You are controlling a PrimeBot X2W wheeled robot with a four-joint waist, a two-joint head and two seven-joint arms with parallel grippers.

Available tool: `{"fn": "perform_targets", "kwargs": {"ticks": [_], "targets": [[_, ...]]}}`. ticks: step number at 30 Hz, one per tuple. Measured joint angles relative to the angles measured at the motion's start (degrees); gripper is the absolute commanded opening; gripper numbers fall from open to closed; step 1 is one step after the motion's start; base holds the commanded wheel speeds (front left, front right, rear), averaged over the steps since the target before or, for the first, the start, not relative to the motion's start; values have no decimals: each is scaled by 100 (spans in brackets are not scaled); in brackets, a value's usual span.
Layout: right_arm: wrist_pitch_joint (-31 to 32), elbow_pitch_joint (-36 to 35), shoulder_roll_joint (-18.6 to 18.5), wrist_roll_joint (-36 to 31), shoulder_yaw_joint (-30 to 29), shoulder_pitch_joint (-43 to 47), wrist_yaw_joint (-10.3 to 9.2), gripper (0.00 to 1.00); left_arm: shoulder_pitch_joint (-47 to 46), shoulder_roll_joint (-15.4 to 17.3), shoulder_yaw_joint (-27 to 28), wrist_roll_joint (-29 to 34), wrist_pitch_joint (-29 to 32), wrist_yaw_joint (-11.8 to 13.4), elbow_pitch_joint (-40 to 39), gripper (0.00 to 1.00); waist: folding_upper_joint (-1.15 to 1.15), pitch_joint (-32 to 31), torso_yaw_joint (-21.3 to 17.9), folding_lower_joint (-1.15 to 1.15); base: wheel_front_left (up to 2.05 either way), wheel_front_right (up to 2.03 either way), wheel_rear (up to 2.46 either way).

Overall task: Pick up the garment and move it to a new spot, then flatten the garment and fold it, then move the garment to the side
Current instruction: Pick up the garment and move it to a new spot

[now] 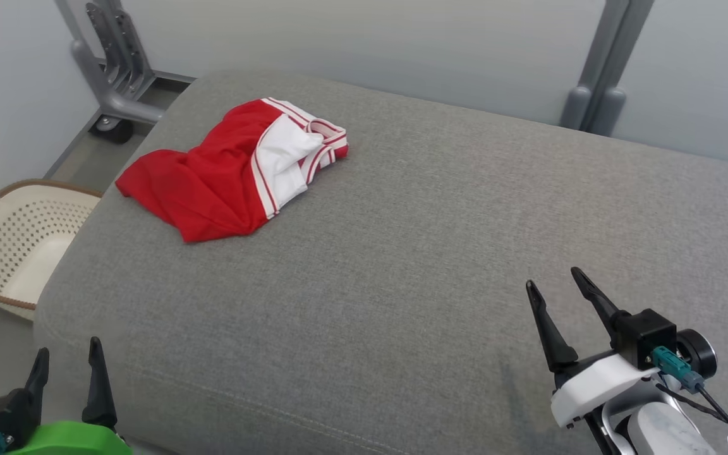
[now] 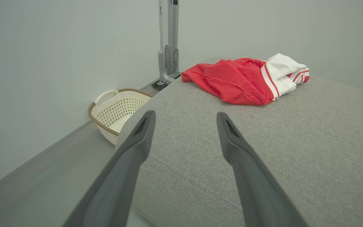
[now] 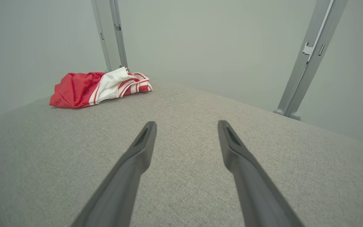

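We see a crumpled red fabric garment [image 1: 212, 183] at ten o'clock on the wide grey woven-fabric cushion [image 1: 402, 265]. Its body is plain bright red, with a plain white panel on its three o'clock side and white trim bands lined with thin red stripes. The cushion is an even, heathered mid-grey. At nine o'clock, the cream perforated plastic basket [image 1: 16, 240] is dotted with rows of small holes and has a brown rim. The black-fingered left gripper [image 1: 68, 346] has a bright green body. The black-fingered right gripper [image 1: 553, 277] has a white one, with a teal plug [image 1: 670, 365]. The metal posts [image 1: 117, 69] are grey and the wall [image 1: 402, 38] is pale grey.
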Motion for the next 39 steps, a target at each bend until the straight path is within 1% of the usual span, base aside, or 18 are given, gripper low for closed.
{"fn": "perform_targets", "kwargs": {"ticks": [3,6,11,14,17,19,21,25,27,29,33,34,39], "targets": [[0,0,-7,-15,-32,-64,14,100,-1,-97,-18,0,0,8,-120,100,0,18,227,0,0,0,0],[0,-3,-36,-31,-112,-69,-34,100,-7,-154,-60,-12,0,8,-179,100,0,54,454,0,0,0,0],[40,-123,-47,-123,-127,-164,-42,100,-168,-191,-94,-140,0,-22,-285,100,0,193,742,0,0,0,0],[109,-265,-71,-158,-171,-196,-114,100,-627,-209,-210,-311,114,-115,-288,100,0,358,828,0,0,0,0],[174,-378,-133,-182,-223,-194,-234,100,-1261,-227,-277,-442,435,-256,-176,100,0,565,872,0,0,0,0],[244,-434,-158,-215,-218,-194,-237,100,-1629,-227,-314,-487,659,-277,-4,100,0,712,887,0,0,0,0],[313,-501,-155,-242,-186,-194,-237,100,-1917,-218,-287,-578,872,-291,207,100,0,861,884,0,0,0,0],[443,-633,-162,-275,-137,-193,-240,100,-2396,-47,-316,-609,1334,-300,677,100,0,1156,819,1,0,0,0],[495,-700,-165,-321,-87,-192,-240,100,-2593,-68,-269,-778,1535,-350,871,100,0,1299,757,1,0,0,0],[564,-754,-178,-372,-27,-192,-240,100,-2761,15,-347,-716,1683,-432,1051,100,0,1437,676,0,0,0,0],[653,-944,-221,-512,-4,-213,-242,100,-3086,121,-268,-764,1823,-502,1291,100,0,1703,478,0,0,0,0],[679,-1055,-265,-561,-3,-296,-245,100,-3240,159,-216,-764,1830,-520,1377,100,0,1841,370,0,0,0,0],[745,-1368,-397,-683,-23,-632,-246,100,-3607,289,-57,-791,1882,-573,1560,100,0,2199,98,1,0,0,0]]}}
